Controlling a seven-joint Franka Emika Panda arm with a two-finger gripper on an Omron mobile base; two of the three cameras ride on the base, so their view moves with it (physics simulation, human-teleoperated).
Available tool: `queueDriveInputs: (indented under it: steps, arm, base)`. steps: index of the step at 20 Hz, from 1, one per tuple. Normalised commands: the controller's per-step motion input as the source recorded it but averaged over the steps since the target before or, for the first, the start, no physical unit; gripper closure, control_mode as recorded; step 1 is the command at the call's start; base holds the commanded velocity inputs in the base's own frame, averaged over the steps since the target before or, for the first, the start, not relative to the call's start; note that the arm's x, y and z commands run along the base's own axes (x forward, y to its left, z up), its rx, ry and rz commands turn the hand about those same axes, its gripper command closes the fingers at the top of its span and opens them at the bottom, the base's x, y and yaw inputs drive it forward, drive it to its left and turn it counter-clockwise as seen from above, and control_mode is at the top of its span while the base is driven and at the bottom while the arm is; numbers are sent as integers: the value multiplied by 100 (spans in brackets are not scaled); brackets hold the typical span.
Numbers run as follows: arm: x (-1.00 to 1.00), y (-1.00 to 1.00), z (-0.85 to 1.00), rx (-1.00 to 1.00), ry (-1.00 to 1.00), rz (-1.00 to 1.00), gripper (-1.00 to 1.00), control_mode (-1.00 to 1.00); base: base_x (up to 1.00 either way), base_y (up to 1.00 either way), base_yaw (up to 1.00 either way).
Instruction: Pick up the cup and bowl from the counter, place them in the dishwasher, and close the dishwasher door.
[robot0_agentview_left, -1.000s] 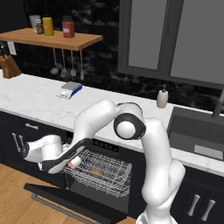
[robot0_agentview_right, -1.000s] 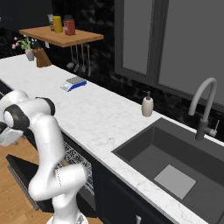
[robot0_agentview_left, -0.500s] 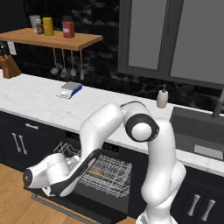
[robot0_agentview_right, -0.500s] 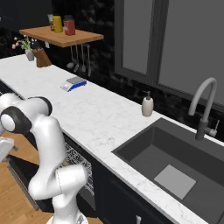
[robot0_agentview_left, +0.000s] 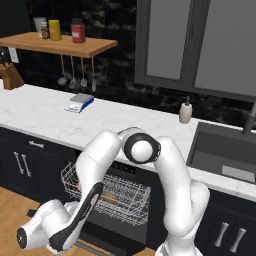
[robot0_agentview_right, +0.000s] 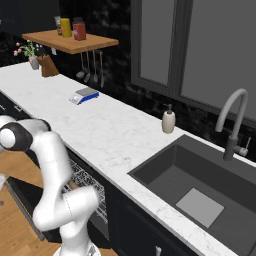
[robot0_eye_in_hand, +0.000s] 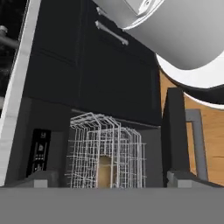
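Observation:
The dishwasher (robot0_agentview_left: 131, 176) stands open under the white marble counter (robot0_agentview_left: 40, 117). Its white wire rack (robot0_agentview_left: 112, 196) is pulled out, and the rack (robot0_eye_in_hand: 106, 154) also faces me in the hand view. The tan bowl (robot0_eye_in_hand: 104, 172) lies inside the wire rack. A small red-and-white spot at the rack's left end looks like the cup (robot0_agentview_left: 78, 186). The dishwasher door (robot0_eye_in_hand: 176, 131) hangs down with its silver bar handle (robot0_eye_in_hand: 197, 139). My gripper (robot0_agentview_left: 35, 236) hangs low in front of the door, left of the rack. It is open and holds nothing, and its fingertips are hidden.
A blue-and-grey scale (robot0_agentview_left: 80, 102), a beige soap bottle (robot0_agentview_left: 186, 111), the sink (robot0_agentview_right: 200, 192) and its faucet (robot0_agentview_right: 233, 122) are on the counter. A wooden shelf (robot0_agentview_left: 60, 44) carries jars. Dark cabinets (robot0_agentview_left: 22, 162) flank the dishwasher above the wooden floor (robot0_agentview_left: 10, 215).
The arm has swung from the rack down and to the left, so the hand is now low near the floor in front of the open door. The jaws stayed open.

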Motion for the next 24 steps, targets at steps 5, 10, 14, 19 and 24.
queueDriveInputs:
  steps: [5,10,14,19,24]
  arm:
    - [-32,42,-73,-41,1,6,-100,-100]
    - [-19,20,-56,-37,0,2,-100,-100]
    - [3,1,-55,-30,-2,0,-100,-100]
    - [28,0,-54,-21,-4,0,-100,-100]
    - [46,0,-51,-9,-6,0,-100,-100]
  base:
    - [0,0,0]
    - [0,0,0]
    - [0,0,0]
    - [0,0,0]
    - [0,0,0]
